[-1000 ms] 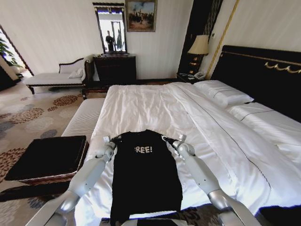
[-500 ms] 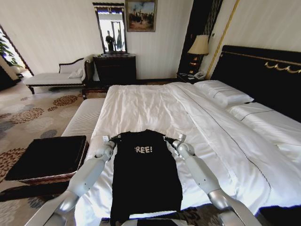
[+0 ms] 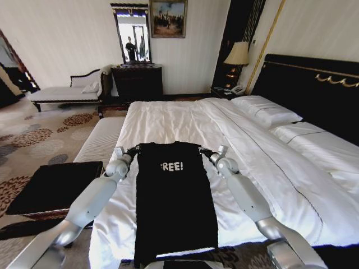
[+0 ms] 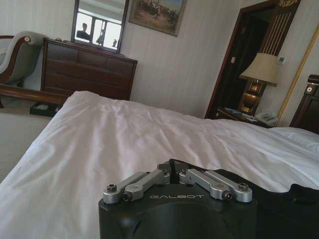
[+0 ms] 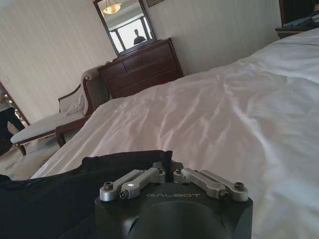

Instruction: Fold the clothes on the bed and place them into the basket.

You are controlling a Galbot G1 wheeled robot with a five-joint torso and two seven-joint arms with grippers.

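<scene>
Head view – clothes: the black T-shirt (image 3: 175,196) is held up by its shoulders, its upper part raised off the bed (image 3: 185,120), lettering up, its hem near the bed's near side edge.
Head view – left tool (image 3: 133,151): at the shirt's left shoulder corner, pinching the fabric.
Head view – right tool (image 3: 205,152): at the right shoulder corner, likewise pinched on cloth.
Head view – basket (image 3: 53,188): on the bench at the foot of the bed, to the robot's left, well apart from the shirt.
Left wrist view: the linkage is drawn together over a dark fold of shirt, with white sheet beyond.
Right wrist view: the fingers are pressed together on the shirt's edge (image 5: 124,162).
Risk: both pinches look shallow, at the very corners, so a corner may slip out during a fold. Uneven pulling by the two arms would skew the fold, and sheet nipped along with the cloth would drag.
</scene>
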